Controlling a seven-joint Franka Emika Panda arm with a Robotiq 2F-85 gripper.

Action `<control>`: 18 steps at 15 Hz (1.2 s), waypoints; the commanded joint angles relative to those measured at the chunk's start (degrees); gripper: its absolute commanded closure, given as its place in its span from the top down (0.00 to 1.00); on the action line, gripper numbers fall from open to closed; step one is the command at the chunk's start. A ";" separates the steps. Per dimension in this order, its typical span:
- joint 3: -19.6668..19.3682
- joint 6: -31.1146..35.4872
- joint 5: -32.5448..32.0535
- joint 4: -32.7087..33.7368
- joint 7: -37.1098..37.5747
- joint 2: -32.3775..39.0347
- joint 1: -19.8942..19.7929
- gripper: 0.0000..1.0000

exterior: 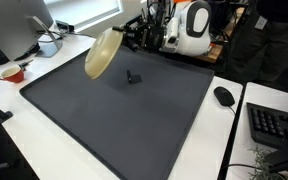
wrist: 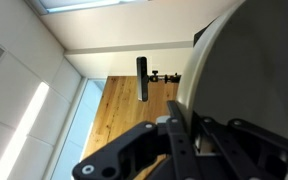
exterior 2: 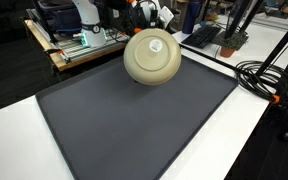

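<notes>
My gripper is shut on the rim of a beige bowl and holds it tipped on its side in the air above a dark grey mat. In an exterior view the bowl shows its round underside with a foot ring and hides the gripper behind it. In the wrist view the fingers clamp the bowl's rim, which fills the right side. A small black object lies on the mat below the bowl.
A black mouse and a keyboard lie on the white desk beside the mat. A monitor and a red cup stand at the far end. Black cables lie coiled near one corner of the mat.
</notes>
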 commanded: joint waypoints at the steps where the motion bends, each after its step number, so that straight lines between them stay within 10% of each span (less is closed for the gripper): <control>1: -2.03 -6.19 -1.58 4.28 2.23 5.79 0.51 0.02; 18: -3.32 -4.61 -3.21 18.10 5.87 20.86 -0.51 0.02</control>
